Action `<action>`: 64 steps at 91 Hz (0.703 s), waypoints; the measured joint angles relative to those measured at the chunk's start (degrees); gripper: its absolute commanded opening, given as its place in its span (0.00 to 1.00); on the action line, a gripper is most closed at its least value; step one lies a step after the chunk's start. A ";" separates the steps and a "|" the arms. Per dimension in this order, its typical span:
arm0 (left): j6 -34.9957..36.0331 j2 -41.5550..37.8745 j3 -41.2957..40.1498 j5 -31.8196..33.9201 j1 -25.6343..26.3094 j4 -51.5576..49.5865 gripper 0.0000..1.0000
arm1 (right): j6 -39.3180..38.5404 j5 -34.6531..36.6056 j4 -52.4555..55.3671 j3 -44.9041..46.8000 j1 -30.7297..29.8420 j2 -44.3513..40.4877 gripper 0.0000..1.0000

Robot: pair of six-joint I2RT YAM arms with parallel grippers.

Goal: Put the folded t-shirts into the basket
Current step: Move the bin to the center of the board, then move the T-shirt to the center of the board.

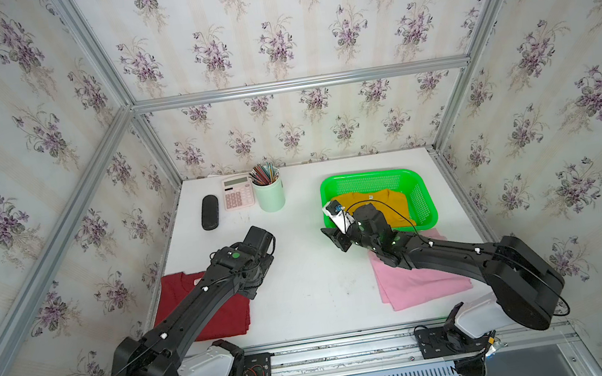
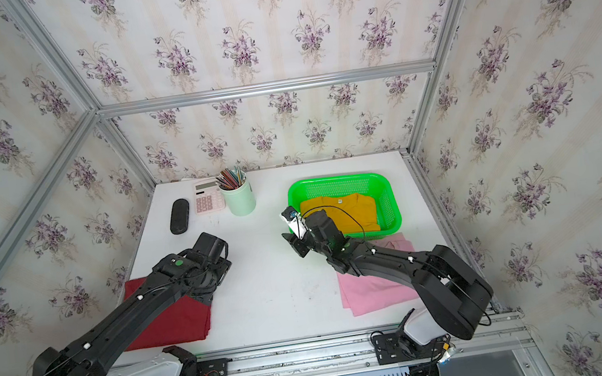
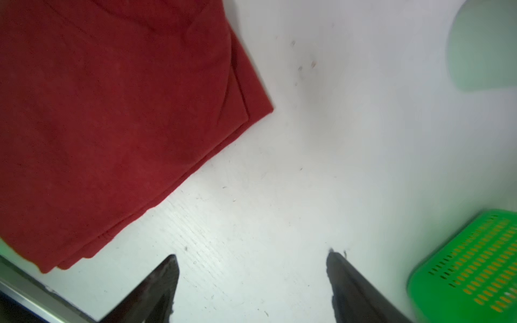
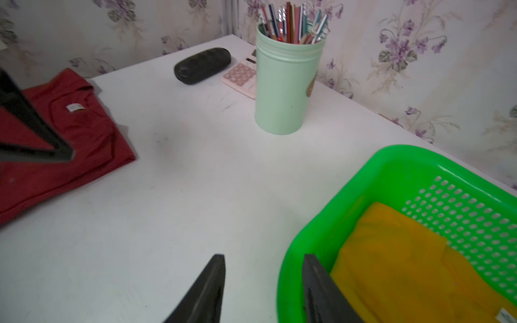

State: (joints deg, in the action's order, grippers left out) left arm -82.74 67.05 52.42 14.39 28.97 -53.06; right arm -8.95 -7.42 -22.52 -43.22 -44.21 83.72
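Both top views overlook the whole table (image 1: 313, 294); wrist cameras see it close.

Robot lab booth dressed as a home: aluminium frame (image 1: 297, 83), floral wallpaper (image 1: 271, 34).

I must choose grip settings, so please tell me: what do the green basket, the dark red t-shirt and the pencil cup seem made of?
Green basket: likely moulded plastic, glossy; bright sheen, perforated walls.
Dark red t-shirt: soft cloth, matte; creases and layered folded edges.
Pencil cup: smooth, satin, pale green; painted metal or plastic, unclear.
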 measured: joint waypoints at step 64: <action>19.19 -6.21 -3.19 7.32 -41.16 -3.13 0.91 | -14.08 -16.11 -1.86 -26.14 -17.84 29.97 0.49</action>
State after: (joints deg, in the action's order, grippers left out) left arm -63.55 60.84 49.23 21.71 -12.19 -56.18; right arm -23.03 -23.53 -24.38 -69.36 -62.04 113.69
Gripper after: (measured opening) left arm 0.911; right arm 0.486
